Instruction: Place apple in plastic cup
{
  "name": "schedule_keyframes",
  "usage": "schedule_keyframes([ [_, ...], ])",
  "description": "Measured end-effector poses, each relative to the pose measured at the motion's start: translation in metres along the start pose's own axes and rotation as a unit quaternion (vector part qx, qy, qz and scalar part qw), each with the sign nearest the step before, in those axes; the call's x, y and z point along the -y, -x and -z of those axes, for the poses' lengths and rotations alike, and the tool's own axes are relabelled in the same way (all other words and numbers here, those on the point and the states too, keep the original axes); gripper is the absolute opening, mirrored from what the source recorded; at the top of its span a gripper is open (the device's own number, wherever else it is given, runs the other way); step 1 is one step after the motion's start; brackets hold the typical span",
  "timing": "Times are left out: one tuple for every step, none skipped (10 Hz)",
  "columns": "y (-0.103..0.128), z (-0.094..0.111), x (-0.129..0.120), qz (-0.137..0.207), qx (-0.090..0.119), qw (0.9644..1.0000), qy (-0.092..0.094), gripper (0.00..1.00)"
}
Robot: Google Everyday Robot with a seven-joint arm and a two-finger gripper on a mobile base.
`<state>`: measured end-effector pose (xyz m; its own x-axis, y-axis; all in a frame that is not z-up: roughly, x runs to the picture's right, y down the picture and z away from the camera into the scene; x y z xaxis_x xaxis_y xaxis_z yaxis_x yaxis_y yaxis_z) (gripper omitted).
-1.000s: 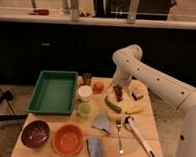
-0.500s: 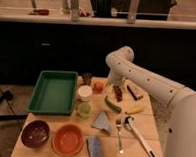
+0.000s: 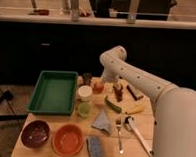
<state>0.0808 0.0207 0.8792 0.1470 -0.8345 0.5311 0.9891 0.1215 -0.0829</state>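
Apple [image 3: 98, 86] lies just beside the gripper [image 3: 117, 89]; jaws are open.

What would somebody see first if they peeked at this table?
The big white robot arm comes in from the right. Its pincer is low over the back of the table, just right of the little orange-red apple. Next you'd spot the green tray on the left and the bright orange bowl at the front.
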Motion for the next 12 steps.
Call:
schedule_keyframes([
  [-0.002,-0.002,0.006,0.003,0.000,1.0000,-0.001,0.80],
  [-0.005,-0.005,0.011,0.007,0.001,1.0000,-0.003,0.80],
  [-0.007,-0.010,0.012,0.010,0.002,0.9999,-0.003,0.80],
  [-0.008,-0.016,0.015,0.016,0.000,0.9998,-0.007,0.80],
  [-0.009,-0.021,0.018,0.023,0.000,0.9997,-0.010,0.80],
  [-0.010,-0.026,0.025,0.033,-0.002,0.9993,-0.015,0.80],
  [-0.011,-0.031,0.029,0.040,-0.003,0.9990,-0.019,0.80],
  [-0.012,-0.036,0.033,0.047,-0.004,0.9987,-0.021,0.80],
  [-0.012,-0.039,0.037,0.051,-0.004,0.9984,-0.022,0.80],
  [-0.013,-0.043,0.043,0.057,-0.004,0.9982,-0.020,0.80],
  [-0.013,-0.043,0.047,0.060,-0.004,0.9980,-0.020,0.80],
  [-0.013,-0.043,0.046,0.060,-0.004,0.9980,-0.020,0.80],
])
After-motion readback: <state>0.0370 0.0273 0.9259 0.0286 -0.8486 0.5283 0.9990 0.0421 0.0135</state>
